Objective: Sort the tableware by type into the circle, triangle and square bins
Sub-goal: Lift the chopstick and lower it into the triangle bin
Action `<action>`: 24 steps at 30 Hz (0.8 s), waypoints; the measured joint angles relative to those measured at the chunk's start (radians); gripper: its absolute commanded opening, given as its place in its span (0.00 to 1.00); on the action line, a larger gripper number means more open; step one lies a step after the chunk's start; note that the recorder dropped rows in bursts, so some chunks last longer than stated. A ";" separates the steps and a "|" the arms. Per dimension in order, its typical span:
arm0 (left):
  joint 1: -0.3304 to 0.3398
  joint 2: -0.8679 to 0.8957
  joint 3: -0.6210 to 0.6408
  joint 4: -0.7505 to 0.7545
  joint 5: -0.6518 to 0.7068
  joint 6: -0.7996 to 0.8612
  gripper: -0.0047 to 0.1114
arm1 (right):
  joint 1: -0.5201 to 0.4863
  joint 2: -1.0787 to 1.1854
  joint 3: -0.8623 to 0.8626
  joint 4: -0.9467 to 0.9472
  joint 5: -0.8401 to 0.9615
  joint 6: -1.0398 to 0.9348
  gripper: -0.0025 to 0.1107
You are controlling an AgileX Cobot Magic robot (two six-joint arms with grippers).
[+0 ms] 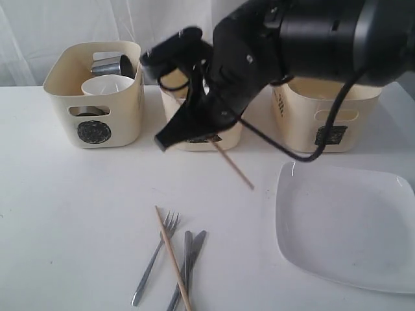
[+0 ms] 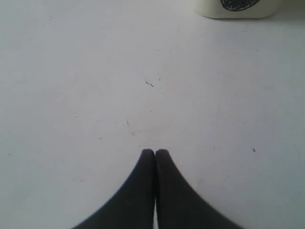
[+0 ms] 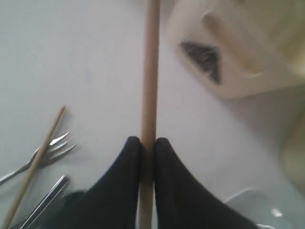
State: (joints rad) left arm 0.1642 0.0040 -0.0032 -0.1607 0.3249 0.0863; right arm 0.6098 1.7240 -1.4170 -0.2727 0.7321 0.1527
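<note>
The left claw (image 2: 155,152) hangs over bare white table (image 1: 78,214) with its two black fingers pressed together and nothing between them, so it plays no part in the step in hand. At the left of the table, the cream plastic tub marked with a scribbled circle (image 1: 94,97) already holds a small steel mug (image 1: 113,65) and a white bowl (image 1: 104,84). In front of the tubs a steel fork (image 1: 152,262), two steel knives (image 1: 188,259) and a loose wooden chopstick (image 1: 173,256) lie close together, the chopstick crossing the knives. Above them the right claw (image 3: 147,143) is clamped tight on the other wooden chopstick (image 3: 151,71), which slants through the air just in front of the cream tub with the scribbled triangle (image 3: 224,52) in the middle. The step appears to be carrying this chopstick to the triangle tub. The next move likely calls for lifting it over the rim, tipping the long stick so it goes inside, then parting the fingers. Further right stands the cream tub with the scribbled square (image 1: 324,110), and before it the large white squarish plate (image 1: 343,227) waits on the table, unsorted.
</note>
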 measured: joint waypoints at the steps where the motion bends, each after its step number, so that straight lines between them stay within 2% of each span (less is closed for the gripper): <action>1: 0.000 0.000 0.000 0.000 0.000 0.000 0.04 | -0.004 -0.005 -0.018 -0.044 -0.011 0.032 0.02; 5: 0.000 0.000 0.000 0.000 0.000 0.000 0.04 | -0.054 -0.024 -0.088 -0.211 -0.072 0.168 0.02; 8: 0.000 0.000 0.000 0.000 0.000 0.000 0.04 | -0.102 -0.026 -0.133 -0.262 -0.163 0.213 0.02; 13: 0.000 0.000 0.000 0.000 0.000 0.000 0.04 | -0.175 -0.025 -0.152 -0.271 -0.441 0.250 0.02; 14: 0.000 0.000 0.000 0.000 0.000 0.000 0.04 | -0.197 -0.014 -0.154 -0.273 -0.553 0.258 0.02; 16: 0.000 0.000 0.000 0.000 0.000 0.000 0.04 | -0.210 0.000 -0.146 -0.275 -0.623 0.263 0.02; 21: 0.000 0.000 0.000 0.000 0.000 0.000 0.04 | -0.210 0.026 -0.134 -0.281 -0.634 0.265 0.02; 24: 0.000 0.000 0.000 0.000 0.000 0.000 0.04 | -0.210 0.031 -0.132 -0.282 -0.548 0.248 0.02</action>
State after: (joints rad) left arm 0.1642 0.0040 -0.0032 -0.1607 0.3249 0.0863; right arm 0.3999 1.7554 -1.5489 -0.5548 0.1843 0.4003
